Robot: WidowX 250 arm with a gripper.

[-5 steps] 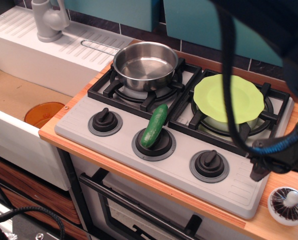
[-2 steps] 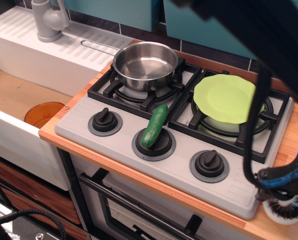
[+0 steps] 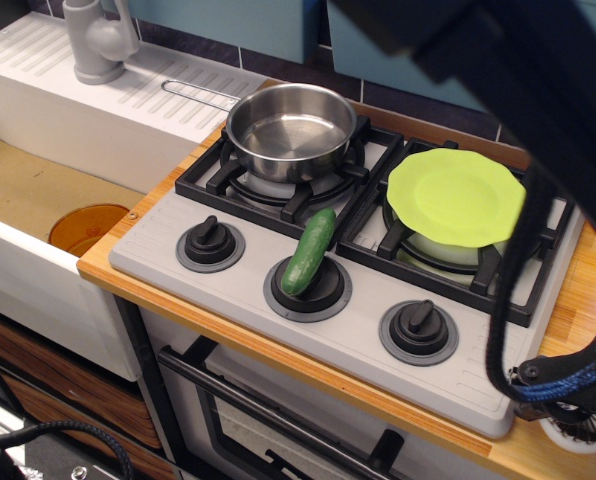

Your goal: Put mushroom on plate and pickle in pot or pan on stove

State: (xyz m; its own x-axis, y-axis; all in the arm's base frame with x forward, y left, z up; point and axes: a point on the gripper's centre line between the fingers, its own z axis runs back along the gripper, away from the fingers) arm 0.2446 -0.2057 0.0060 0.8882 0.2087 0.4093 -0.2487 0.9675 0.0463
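I am seeing my gripper (image 3: 578,392) hiding most of the round white mushroom (image 3: 581,432) on the wooden worktop (image 3: 563,305); I cannot tell if the jaws are gripping.

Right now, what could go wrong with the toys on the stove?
The mushroom sits at the counter's front right corner, mostly hidden under the end effector; a clumsy grab might knock it off the edge. The pickle rests loosely against the middle knob and could roll if bumped. The arm's cable hangs near the plate and might snag it.
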